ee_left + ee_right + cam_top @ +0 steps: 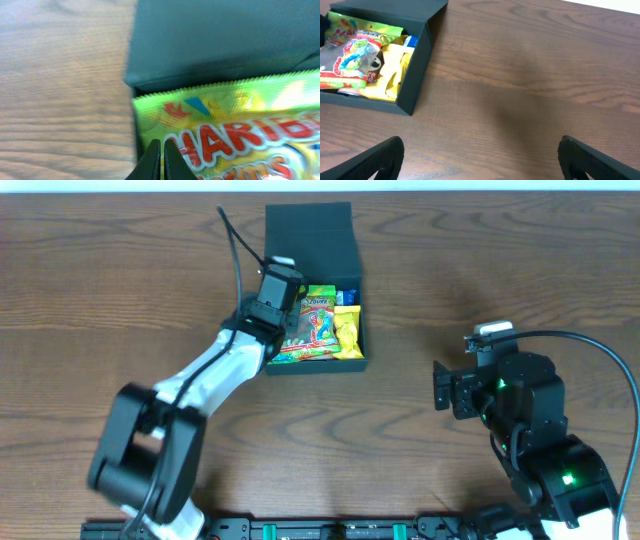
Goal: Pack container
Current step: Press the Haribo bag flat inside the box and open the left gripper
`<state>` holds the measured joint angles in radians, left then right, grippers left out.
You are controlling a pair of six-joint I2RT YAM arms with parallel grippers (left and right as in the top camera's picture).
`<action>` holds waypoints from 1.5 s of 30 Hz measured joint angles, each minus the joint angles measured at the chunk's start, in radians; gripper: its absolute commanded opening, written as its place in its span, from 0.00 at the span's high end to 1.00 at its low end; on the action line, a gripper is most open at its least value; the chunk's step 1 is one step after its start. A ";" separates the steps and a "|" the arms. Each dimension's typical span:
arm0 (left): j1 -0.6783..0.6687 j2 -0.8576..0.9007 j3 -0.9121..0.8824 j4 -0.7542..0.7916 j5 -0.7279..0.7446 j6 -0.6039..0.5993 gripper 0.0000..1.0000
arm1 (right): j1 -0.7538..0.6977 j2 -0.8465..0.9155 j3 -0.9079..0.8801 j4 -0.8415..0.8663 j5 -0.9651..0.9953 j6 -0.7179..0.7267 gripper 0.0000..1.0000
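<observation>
The container (311, 228), a dark teal-black box with its flap lid standing open at the back, sits at the table's far middle. Inside lie a green Haribo packet (312, 328), a yellow packet (348, 330) and a small blue packet (348, 297). My left gripper (278, 292) is over the box's left side. In the left wrist view its fingers (161, 150) are shut together at the Haribo packet's (240, 120) left edge, beside the box wall (210, 35). My right gripper (440, 385) is open and empty over bare table, right of the container (417, 70).
The wooden table (480, 270) spreads around the box. In the right wrist view the open fingers (481, 146) frame bare wood, with the box and its packets (350, 55) at the upper left.
</observation>
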<state>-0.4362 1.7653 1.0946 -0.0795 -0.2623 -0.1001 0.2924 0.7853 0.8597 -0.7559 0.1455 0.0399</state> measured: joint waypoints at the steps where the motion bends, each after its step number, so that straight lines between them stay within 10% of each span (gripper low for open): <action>1: -0.003 -0.039 0.005 -0.020 -0.004 0.000 0.94 | 0.000 0.000 0.000 0.000 0.000 0.000 0.01; 17: -0.118 -0.093 0.034 -0.145 0.185 -0.010 0.94 | 0.000 0.000 0.000 0.000 0.000 0.000 0.01; 45: -0.202 -0.052 0.041 -0.194 0.063 -0.116 0.94 | 0.000 0.000 0.000 0.000 0.000 0.000 0.01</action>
<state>-0.6380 1.7134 1.1358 -0.2733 -0.1997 -0.2157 0.2924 0.7853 0.8597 -0.7555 0.1455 0.0399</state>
